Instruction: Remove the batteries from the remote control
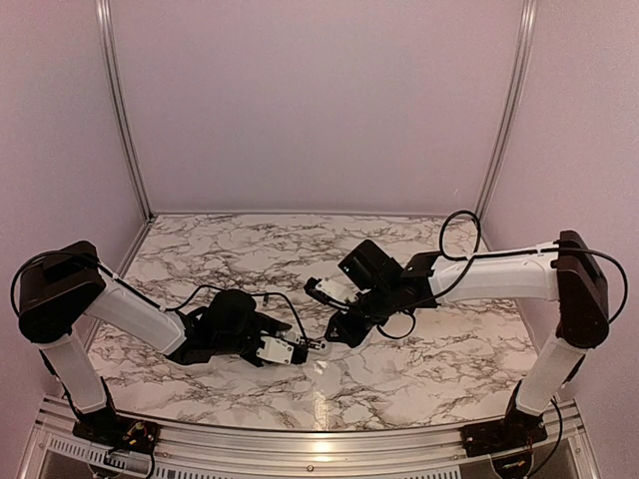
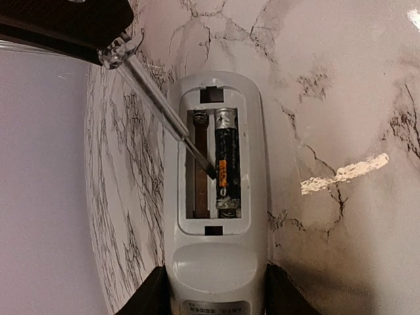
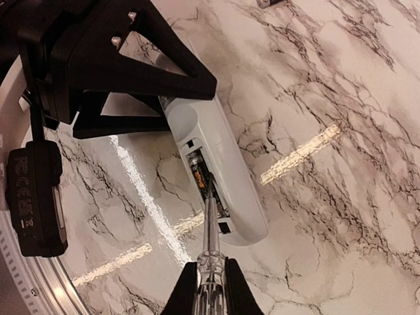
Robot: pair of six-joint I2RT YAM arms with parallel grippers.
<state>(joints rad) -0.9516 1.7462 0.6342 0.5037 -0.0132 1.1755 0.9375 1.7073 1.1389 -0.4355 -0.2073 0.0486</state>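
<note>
Two arms meet over one remote control [image 2: 216,262] above the marble table [image 1: 250,249], near its front edge. The left gripper [image 2: 216,294] is clamped on the remote's near end, a dark finger on each long side. The remote's long axis runs straight away from that gripper, back face up with its compartment [image 2: 211,164] uncovered. From above, that axis points right, towards the other arm. One battery [image 2: 227,161] lies in the right bay, parallel to the remote, and the bay beside it shows a bare floor and a spring. One screwdriver [image 2: 157,98] slants in from the far left, its tip touching the battery's left side about midway along. The right gripper [image 3: 211,275] is closed around the screwdriver's clear handle, the shaft pointing down into the compartment. Only the left wrist camera shows both bays and the tip's contact. The right wrist camera shows the grip on the handle. The overhead view shows both arms but hides most of the remote between the two grippers.
</note>
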